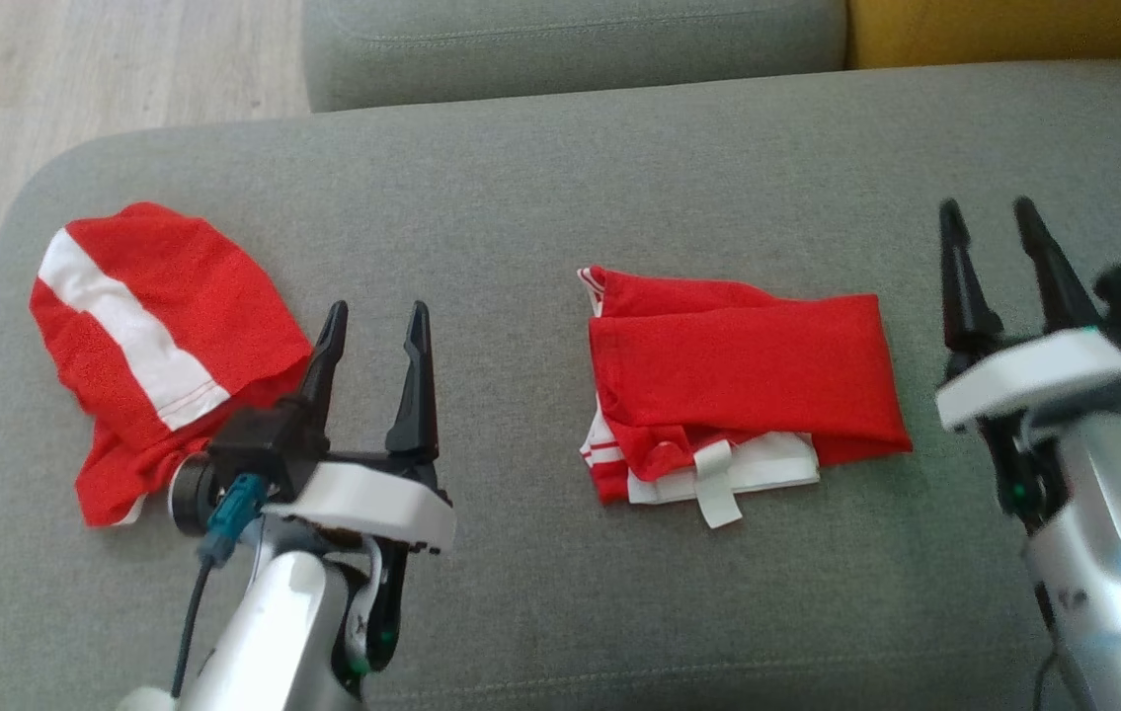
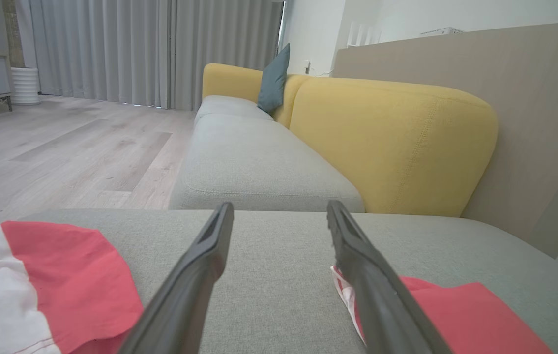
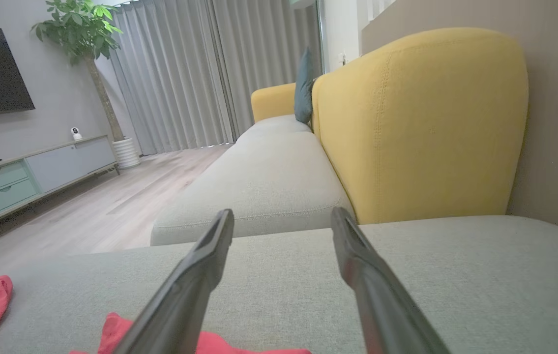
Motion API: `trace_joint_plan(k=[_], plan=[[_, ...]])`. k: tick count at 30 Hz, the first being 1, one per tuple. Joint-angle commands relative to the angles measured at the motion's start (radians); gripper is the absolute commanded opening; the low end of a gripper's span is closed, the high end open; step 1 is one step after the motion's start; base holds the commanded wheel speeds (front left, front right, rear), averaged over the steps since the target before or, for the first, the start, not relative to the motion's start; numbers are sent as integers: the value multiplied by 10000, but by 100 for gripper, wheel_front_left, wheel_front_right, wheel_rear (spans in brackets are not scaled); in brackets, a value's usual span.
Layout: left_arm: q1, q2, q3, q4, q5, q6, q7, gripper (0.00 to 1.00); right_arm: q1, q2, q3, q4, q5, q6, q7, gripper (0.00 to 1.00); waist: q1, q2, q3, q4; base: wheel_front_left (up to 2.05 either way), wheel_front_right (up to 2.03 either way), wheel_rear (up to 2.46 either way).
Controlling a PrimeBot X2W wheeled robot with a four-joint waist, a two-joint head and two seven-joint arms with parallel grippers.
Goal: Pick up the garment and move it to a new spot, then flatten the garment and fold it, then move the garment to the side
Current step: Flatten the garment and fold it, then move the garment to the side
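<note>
A red garment (image 1: 748, 375) with white trim lies folded into a rough rectangle in the middle of the grey sofa seat (image 1: 560, 178). To its left, my left gripper (image 1: 375, 321) hangs open and empty above the seat. Its two fingers frame bare cushion in the left wrist view, with the folded garment (image 2: 455, 309) just off the right finger. My right gripper (image 1: 990, 217) is open and empty to the right of the garment, clear of it. In the right wrist view the garment's edge (image 3: 116, 329) shows at the lower left of that gripper (image 3: 281, 214).
A second red garment (image 1: 145, 316) with a white stripe lies crumpled at the seat's left end, beside my left wrist. Yellow backrests (image 2: 392, 142) run along the far right. Another grey seat (image 1: 570, 39) lies beyond, and wooden floor (image 1: 76, 59) lies off the left edge.
</note>
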Motion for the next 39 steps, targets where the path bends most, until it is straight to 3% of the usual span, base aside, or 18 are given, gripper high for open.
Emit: trace_joint_plan(k=[1,10,21,31,39], plan=[[-213,3,416,-391,107,-94,-61,100,14,25,-17,-568,-194,-7,-97,100,0,0,20,-30,0,0,0],[436,-22,872,-832,669,-281,-61,100,2127,957,-1354,-2960,-1822,-7,-89,100,0,0,34,-145,0,0,0],[499,-32,876,-902,743,-329,-61,100,2776,1544,-1944,-3998,-2423,-7,355,100,0,0,246,-63,0,0,0],[176,-33,645,-860,722,-361,-61,100,2429,1771,-2502,-3040,-2419,-7,1650,100,0,0,905,208,0,0,0],[-172,-33,501,-719,740,-452,-61,100,1569,1789,-2638,-1163,-1146,-7,2338,100,0,0,1473,580,0,0,0]])
